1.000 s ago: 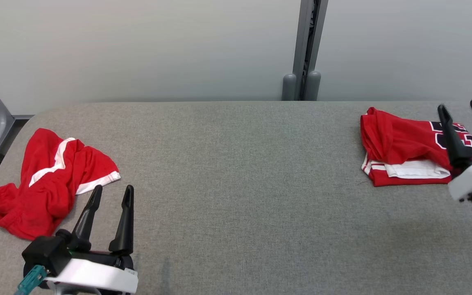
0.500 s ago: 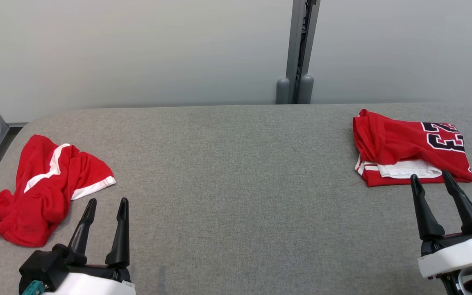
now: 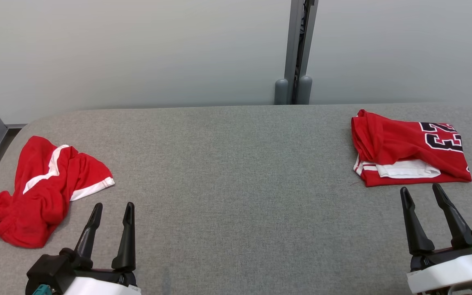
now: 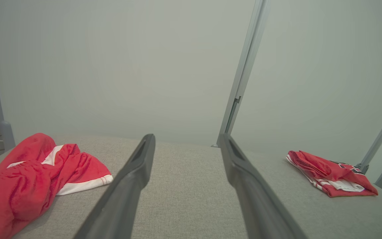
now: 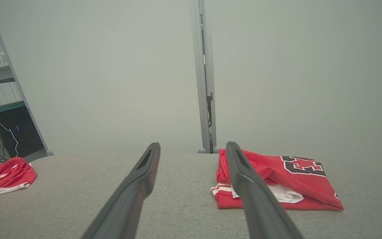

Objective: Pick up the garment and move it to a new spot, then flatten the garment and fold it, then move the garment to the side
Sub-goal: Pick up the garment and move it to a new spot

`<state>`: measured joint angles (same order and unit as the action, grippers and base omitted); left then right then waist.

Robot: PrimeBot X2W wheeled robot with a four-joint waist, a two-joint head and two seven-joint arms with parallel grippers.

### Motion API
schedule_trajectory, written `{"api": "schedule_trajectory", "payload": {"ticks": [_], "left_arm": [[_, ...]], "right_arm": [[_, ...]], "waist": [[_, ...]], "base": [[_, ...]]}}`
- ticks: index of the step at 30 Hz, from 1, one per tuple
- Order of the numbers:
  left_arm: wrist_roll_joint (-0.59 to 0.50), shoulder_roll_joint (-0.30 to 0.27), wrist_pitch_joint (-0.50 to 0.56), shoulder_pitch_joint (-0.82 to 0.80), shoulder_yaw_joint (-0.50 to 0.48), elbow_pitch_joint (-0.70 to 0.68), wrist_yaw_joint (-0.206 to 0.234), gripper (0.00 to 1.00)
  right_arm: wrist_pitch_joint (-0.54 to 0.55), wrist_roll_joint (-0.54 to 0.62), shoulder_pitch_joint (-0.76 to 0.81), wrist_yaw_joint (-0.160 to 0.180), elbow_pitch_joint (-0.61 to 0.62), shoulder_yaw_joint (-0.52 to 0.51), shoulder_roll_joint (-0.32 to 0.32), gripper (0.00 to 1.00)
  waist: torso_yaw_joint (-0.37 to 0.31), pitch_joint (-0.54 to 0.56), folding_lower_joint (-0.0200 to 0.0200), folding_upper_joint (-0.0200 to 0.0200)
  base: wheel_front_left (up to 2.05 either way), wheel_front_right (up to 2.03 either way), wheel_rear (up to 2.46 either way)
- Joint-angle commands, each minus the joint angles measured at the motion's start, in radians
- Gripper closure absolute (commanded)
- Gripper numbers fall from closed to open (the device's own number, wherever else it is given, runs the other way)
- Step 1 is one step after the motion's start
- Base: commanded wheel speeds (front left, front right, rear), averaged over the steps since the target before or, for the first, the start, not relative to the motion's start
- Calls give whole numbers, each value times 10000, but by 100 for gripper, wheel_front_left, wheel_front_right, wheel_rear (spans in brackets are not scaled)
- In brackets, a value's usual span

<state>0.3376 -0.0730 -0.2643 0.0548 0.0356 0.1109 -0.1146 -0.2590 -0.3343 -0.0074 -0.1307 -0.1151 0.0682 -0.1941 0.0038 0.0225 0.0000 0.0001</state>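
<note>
While the grey table (image 3: 236, 172) is spreading across your head view, the folded red jersey (image 3: 400, 143) is lying toward its right end, black numerals facing up and a white layer peeking out under the fold. The crumpled red garment (image 3: 43, 188), possibly shorts though the bunching is hiding its shape, is sitting at the left end. Your left pincer (image 3: 113, 205) is hovering released just beside that heap, grasping nothing. Your right pincer (image 3: 420, 189) is hanging likewise spread and empty, just short of the jersey's near edge.
</note>
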Motion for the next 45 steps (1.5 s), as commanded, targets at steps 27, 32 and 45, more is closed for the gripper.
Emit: {"api": "schedule_trajectory", "payload": {"ticks": [27, 32, 45], "left_arm": [[-212, 44, -19, -337, 75, 261, -120, 0], [-221, 36, -19, -412, 60, 309, -139, 0], [-389, 48, -19, -475, -212, 510, 21, 0]], "right_arm": [[-54, 16, -190, -5, -155, 161, 45, 0], [-54, -13, -232, -5, -165, 174, 30, 0], [-55, -192, -374, -5, -371, 691, 80, 0]], "waist": [[109, -64, 0, -1], [204, -75, 0, -1], [1270, -82, 0, -1]], "base": [[0, 0, 0], [0, 0, 0], [0, 0, 0]]}}
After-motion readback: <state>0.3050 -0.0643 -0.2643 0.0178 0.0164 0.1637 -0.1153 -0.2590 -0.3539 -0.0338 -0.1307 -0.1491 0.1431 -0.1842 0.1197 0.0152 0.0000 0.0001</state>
